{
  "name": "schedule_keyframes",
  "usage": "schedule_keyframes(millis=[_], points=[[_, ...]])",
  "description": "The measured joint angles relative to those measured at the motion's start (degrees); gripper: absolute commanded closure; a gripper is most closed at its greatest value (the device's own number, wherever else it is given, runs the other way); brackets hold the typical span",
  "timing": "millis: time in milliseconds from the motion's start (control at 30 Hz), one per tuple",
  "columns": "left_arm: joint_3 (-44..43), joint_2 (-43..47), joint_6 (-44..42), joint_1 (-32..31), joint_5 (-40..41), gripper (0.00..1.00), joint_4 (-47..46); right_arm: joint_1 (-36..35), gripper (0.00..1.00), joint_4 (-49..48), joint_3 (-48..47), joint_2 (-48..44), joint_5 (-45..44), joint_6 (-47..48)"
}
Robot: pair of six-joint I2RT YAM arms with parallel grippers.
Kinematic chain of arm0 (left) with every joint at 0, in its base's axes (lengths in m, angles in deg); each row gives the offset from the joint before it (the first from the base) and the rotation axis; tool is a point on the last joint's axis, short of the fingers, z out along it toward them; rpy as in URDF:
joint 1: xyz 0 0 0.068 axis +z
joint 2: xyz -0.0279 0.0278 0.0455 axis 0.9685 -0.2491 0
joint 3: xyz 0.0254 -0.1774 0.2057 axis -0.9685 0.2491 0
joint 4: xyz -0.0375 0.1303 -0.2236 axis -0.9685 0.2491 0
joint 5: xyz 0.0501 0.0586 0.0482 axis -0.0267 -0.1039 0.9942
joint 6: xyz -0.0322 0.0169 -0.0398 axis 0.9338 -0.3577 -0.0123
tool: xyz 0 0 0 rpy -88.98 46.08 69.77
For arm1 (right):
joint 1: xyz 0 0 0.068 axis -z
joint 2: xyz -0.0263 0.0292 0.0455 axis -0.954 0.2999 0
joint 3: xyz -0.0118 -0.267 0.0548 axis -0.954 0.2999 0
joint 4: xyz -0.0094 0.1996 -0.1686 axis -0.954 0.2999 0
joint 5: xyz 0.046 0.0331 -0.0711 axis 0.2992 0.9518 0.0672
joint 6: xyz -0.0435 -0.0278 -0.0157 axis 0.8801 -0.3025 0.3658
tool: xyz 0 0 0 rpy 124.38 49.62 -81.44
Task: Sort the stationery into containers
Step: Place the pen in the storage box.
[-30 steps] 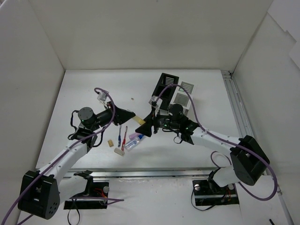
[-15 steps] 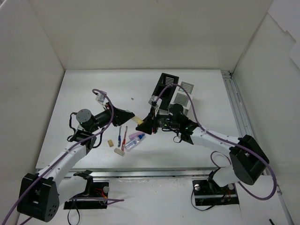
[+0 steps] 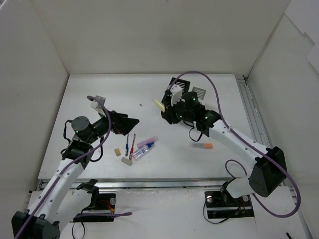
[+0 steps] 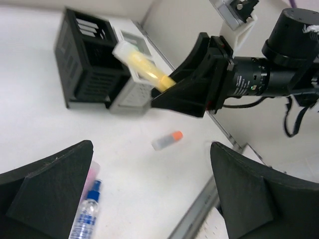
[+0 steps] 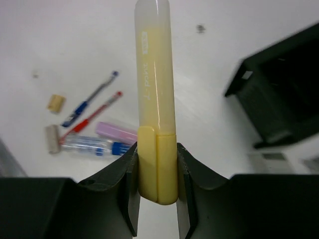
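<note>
The yellow stick (image 5: 155,124) is clamped in the right gripper (image 5: 157,164) by the black box (image 5: 279,99); pens (image 5: 88,103) are left unsorted, left gripper (image 3: 133,121) wide open.

yellow stick (image 5: 155,124) | black box (image 4: 84,64) | blue pen (image 5: 89,98) | red pen (image 5: 97,110) | pink marker (image 5: 115,132)

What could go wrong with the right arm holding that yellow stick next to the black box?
1. The right fingers pinch the yellow stick only at its lower end, so it may pivot or slip out.
2. The stick hangs beside the black box, not over its opening; released here, it would likely land on the table.
3. An orange-capped piece lies close to the right arm, which might sweep it away.
</note>
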Motion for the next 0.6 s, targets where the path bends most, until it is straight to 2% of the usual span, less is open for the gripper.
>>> schedule_keyframes(millis=[167, 300, 400, 600], points=[[-2.1, 8.7, -4.1, 0.9, 7.9, 0.00, 7.3, 7.1, 1.00, 21.7, -15.0, 0.4, -11.6, 9.8], [-3.5, 10.6, -6.1, 1.1, 13.3, 0.00, 13.5, 13.3, 1.00, 35.0, -30.2, 4.3, -18.3, 18.4], [-4.8, 9.5, -7.3, 1.1, 15.9, 0.00, 17.3, 15.3, 1.00, 44.1, -42.2, 10.8, -22.3, 26.1], [-5.3, 4.2, -8.9, 1.7, 18.5, 0.00, 23.1, 16.4, 1.00, 63.5, -63.9, 29.8, -28.6, 44.3]])
